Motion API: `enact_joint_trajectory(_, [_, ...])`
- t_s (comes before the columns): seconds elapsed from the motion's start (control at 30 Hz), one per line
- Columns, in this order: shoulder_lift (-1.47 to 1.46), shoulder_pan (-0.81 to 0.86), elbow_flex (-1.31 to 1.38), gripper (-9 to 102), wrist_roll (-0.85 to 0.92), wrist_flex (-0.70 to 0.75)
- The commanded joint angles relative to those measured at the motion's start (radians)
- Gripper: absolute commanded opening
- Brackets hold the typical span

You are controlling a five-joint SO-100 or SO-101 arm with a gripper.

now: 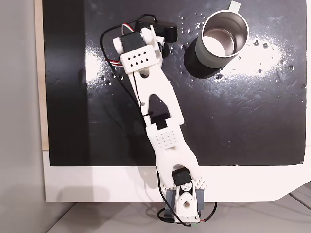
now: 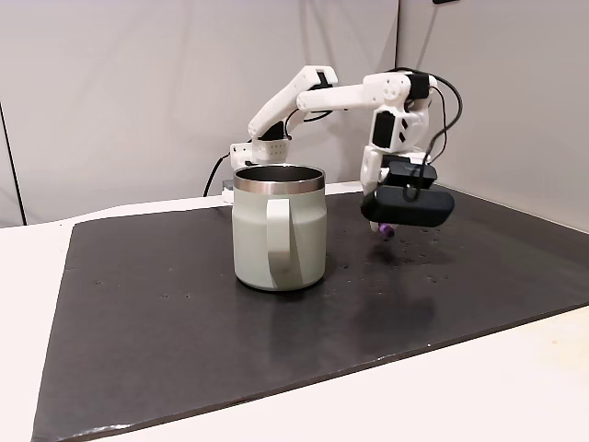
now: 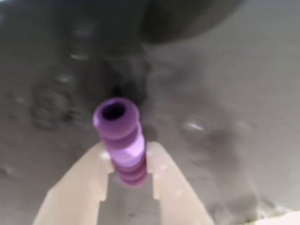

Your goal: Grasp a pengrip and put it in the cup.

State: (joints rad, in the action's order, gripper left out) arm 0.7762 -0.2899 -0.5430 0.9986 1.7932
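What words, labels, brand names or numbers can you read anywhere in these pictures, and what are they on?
None can be read.
The cup: plain grey-green wall, no print showing.
The purple pengrip between the fingers: ribs only.
The white arm and the black mat: no readable marks.

One fixed view looks straight down on the black mat (image 1: 243, 121), arm base at the bottom edge, the cup (image 1: 224, 39) top right. Another stands low at the mat's far end, facing the arm side-on — cup (image 2: 279, 227) nearest. Both share mat, cup and arm. The wrist view sits very close, looking past the gripper (image 3: 129, 161) at the blurred mat.
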Motion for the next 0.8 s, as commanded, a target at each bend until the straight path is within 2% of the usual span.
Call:
enact_joint_trajectory(0.0, [0.27, 0.012, -0.133, 0, -0.003, 0.012])
enact_joint_trajectory(0.5, [0.976, 0.055, -0.765, 0, 0.014, 0.017])
enact_joint_trajectory(0.63, [1.092, 0.152, -0.807, 0, 0.066, 0.018])
enact_joint_trajectory(0.77, [1.112, 0.285, -0.719, 0, 0.138, 0.017])
